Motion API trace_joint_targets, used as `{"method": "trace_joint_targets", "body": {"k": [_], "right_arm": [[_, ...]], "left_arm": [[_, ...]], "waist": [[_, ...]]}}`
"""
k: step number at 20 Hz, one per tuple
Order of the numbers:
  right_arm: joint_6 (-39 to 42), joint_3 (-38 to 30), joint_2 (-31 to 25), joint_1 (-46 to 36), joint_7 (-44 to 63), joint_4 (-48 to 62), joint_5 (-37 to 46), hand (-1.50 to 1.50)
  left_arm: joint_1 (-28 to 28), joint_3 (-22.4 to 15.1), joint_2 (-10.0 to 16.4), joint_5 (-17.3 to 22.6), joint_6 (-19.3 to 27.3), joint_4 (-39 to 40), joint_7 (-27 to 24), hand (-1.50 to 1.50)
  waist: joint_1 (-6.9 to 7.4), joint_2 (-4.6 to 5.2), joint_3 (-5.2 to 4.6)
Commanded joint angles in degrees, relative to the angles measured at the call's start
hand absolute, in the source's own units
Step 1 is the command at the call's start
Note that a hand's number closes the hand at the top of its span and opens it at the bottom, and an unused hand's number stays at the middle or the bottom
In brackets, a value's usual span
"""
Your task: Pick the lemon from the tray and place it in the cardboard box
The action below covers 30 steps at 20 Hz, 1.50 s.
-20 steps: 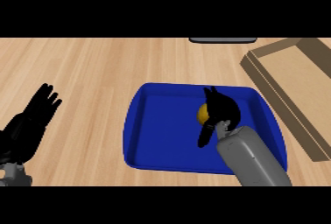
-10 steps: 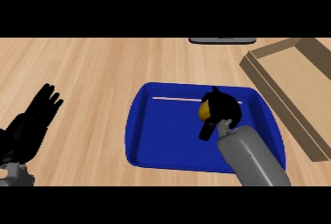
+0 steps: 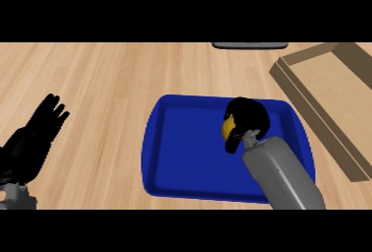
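Grasp step: right hand point(image 3: 248, 117) curled round the lemon point(image 3: 228, 127), inside the tray point(image 3: 185, 147).
Next: lift clear, then carry to the cardboard box point(image 3: 305, 103) right of the tray.

The tray point(image 3: 155, 147) is being borne by the desk point(image 3: 102, 78) and flanked on the right by the cardboard box point(image 3: 340, 66); the lemon point(image 3: 227, 127) is being enclosed by the right hand point(image 3: 248, 117) at the tray's far right.

Wooden counter point(image 3: 109, 74), dark slab point(image 3: 249, 45) behind
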Motion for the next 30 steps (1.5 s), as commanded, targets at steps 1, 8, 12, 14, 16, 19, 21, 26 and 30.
{"method": "trace_joint_targets", "body": {"k": [1, 8, 12, 14, 16, 19, 21, 26, 30], "right_arm": [[4.8, -1.1, -1.3, 0.8, -1.5, -3.6, -0.3, 1.50], [-5.2, -9.8, -8.0, -11.3, -18.2, 21.2, 1.0, 1.50], [-5.1, -7.8, -8.4, -8.7, -15.2, 13.5, 3.9, 1.50], [-5.3, -7.3, -7.5, -11.7, -12.7, 11.8, 5.4, 1.50], [-4.7, -7.9, -9.2, -11.0, -14.1, 6.3, 4.5, 1.50], [-2.1, -6.8, -7.7, -15.7, -9.7, 2.2, 6.0, 1.50], [-1.5, -8.1, -9.2, -18.3, -7.2, -3.4, 6.4, 1.50], [-0.7, -8.4, -8.7, -20.2, 2.1, -14.5, 10.2, 1.50], [2.1, -14.0, -14.0, -22.9, 4.0, -16.2, 10.5, 1.50]], "left_arm": [[-1.5, -0.8, -1.1, -1.9, 0.4, 1.6, -0.3, 0.00], [0.1, -0.8, -2.0, -2.3, 0.1, 0.5, -1.7, 0.00], [-1.8, -2.1, -3.6, -3.6, 2.5, 0.3, 0.6, 0.00], [0.5, 3.2, 0.8, 1.3, -3.5, 2.7, -1.8, 0.00], [-1.2, 0.8, -1.1, -0.7, -1.3, 2.2, -0.7, 0.00], [-1.0, -0.5, -2.1, -1.7, 1.5, -2.8, 3.4, 0.00], [-1.6, 2.0, 0.3, 0.3, -1.4, 0.8, 1.7, 0.00], [-0.9, 1.2, -0.7, -0.7, -1.1, 0.9, 0.6, 0.00], [-2.1, 1.3, -0.9, -1.2, 0.3, 0.0, 1.7, 0.00]], "waist": [[-0.13, 0.21, 0.13], [0.73, 0.51, 0.15], [-0.06, 0.24, 0.14], [0.20, 0.21, 0.11], [-0.24, 0.12, 0.12], [0.01, 0.01, 0.14], [-0.54, -0.12, 0.09], [-0.90, -0.24, 0.08], [-0.51, 0.03, 0.12]]}}
